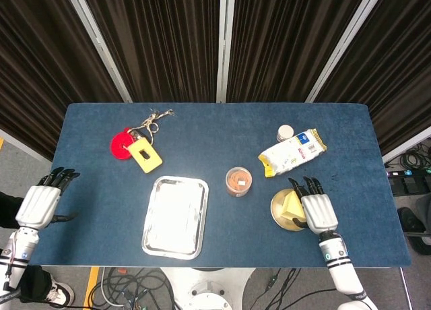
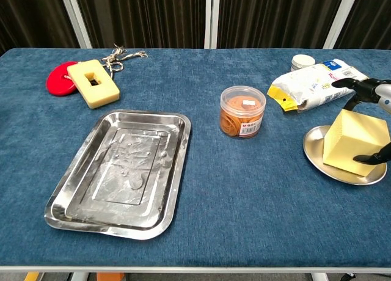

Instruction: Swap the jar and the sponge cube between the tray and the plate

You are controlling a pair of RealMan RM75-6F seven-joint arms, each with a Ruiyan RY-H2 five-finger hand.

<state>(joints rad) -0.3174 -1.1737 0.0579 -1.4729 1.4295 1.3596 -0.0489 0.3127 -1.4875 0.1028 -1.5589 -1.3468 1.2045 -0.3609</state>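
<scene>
The yellow sponge cube [image 1: 291, 203] [image 2: 356, 140] sits on the small round plate [image 1: 278, 214] [image 2: 313, 151] at the right. My right hand [image 1: 318, 210] [image 2: 372, 119] is spread over it. Its fingers [image 2: 351, 84] reach past the far side above the cube, and the thumb [image 2: 374, 158] touches the near face. The clear jar [image 1: 238, 181] [image 2: 242, 112] with orange contents stands upright on the cloth between plate and tray. The steel tray [image 1: 159, 237] [image 2: 72, 214] holds nothing. My left hand [image 1: 40, 202] hangs open off the table's left edge, out of the chest view.
A white snack bag [image 1: 293, 151] [image 2: 314, 85] and a small white tub [image 1: 285, 132] [image 2: 302, 62] lie behind the plate. At the back left are a yellow block with a hole [image 1: 145, 155] [image 2: 93, 82], a red disc [image 1: 121, 144] [image 2: 60, 79] and some cord [image 1: 155, 118].
</scene>
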